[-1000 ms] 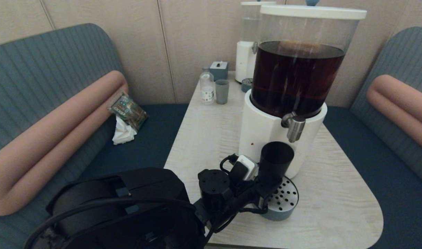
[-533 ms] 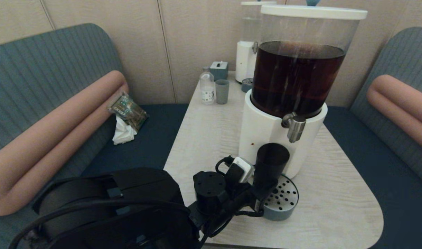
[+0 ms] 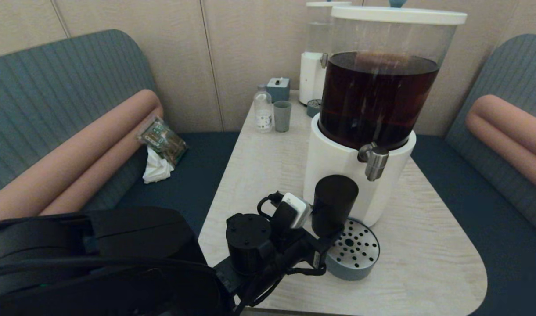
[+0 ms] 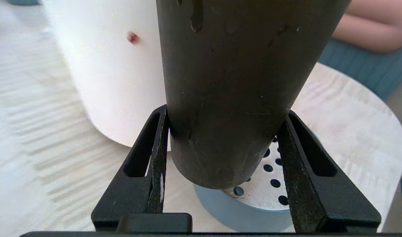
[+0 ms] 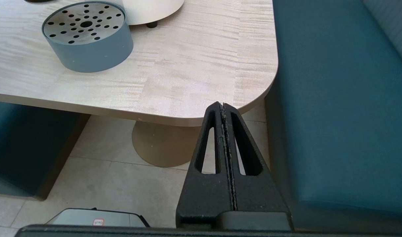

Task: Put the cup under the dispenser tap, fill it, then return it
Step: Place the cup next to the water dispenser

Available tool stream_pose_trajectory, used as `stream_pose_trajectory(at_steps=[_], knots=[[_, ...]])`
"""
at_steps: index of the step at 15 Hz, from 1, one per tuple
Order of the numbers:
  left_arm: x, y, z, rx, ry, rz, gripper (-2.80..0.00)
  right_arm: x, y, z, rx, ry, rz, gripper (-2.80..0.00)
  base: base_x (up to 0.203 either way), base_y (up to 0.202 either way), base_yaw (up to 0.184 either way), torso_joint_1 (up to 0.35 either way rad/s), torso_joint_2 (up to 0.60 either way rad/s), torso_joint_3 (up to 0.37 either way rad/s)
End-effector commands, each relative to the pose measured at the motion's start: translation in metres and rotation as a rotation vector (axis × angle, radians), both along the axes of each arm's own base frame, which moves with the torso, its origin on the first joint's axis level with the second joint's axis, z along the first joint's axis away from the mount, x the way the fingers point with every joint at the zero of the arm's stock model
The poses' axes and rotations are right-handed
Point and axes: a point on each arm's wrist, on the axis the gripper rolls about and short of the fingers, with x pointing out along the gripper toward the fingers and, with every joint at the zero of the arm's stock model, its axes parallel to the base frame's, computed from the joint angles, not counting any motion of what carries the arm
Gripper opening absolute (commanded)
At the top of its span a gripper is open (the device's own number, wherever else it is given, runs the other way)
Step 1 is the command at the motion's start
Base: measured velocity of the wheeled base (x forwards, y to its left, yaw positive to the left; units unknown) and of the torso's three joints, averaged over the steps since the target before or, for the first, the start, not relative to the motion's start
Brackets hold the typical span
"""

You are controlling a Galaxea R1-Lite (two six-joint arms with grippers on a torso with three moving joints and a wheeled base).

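Observation:
The matte black cup (image 3: 333,202) hangs upright, lifted off the table, with my left gripper (image 3: 322,239) shut on its lower part. In the left wrist view both fingers (image 4: 158,144) press the cup (image 4: 233,75), and its base hovers over the near-left rim of the blue-grey drip tray (image 4: 253,210). The cup is left of and below the steel dispenser tap (image 3: 375,162), not under it. The tap juts from the big white-based dispenser (image 3: 338,162) of dark brown liquid. What the cup holds does not show. My right gripper (image 5: 222,106) is shut and empty, below the table's front right corner.
The perforated drip tray (image 3: 353,256) sits on the table (image 3: 426,263) before the dispenser. At the far end stand a smaller white dispenser (image 3: 314,66), a grey-green cup (image 3: 282,116), a small bottle (image 3: 263,109) and a blue-grey box (image 3: 278,89). Upholstered benches flank the table.
My left gripper has carried the cup leftward, from just beside the tap to clear of it, over the tray's left rim. The right arm has not moved.

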Motion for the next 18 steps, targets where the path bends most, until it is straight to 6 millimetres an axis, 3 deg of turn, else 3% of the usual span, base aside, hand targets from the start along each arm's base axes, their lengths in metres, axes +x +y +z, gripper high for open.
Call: stream_pose_trajectory(at_steps=[1, 5, 18], knots=[[-0.006, 0.006, 0.013, -0.022, -0.020, 0.002, -2.80, 0.000, 0.000, 0.000, 0.001, 0.002, 0.002, -2.80, 0.000, 0.000, 0.000, 0.000, 0.00, 0.000], [-0.007, 0.018, 0.019, -0.022, -0.018, 0.023, -2.80, 0.000, 0.000, 0.000, 0.001, 0.002, 0.002, -2.80, 0.000, 0.000, 0.000, 0.000, 0.00, 0.000], [0.067, 0.106, 0.028, -0.047, -0.053, 0.326, -2.80, 0.000, 0.000, 0.000, 0.000, 0.002, 0.002, -2.80, 0.000, 0.000, 0.000, 0.000, 0.00, 0.000]])
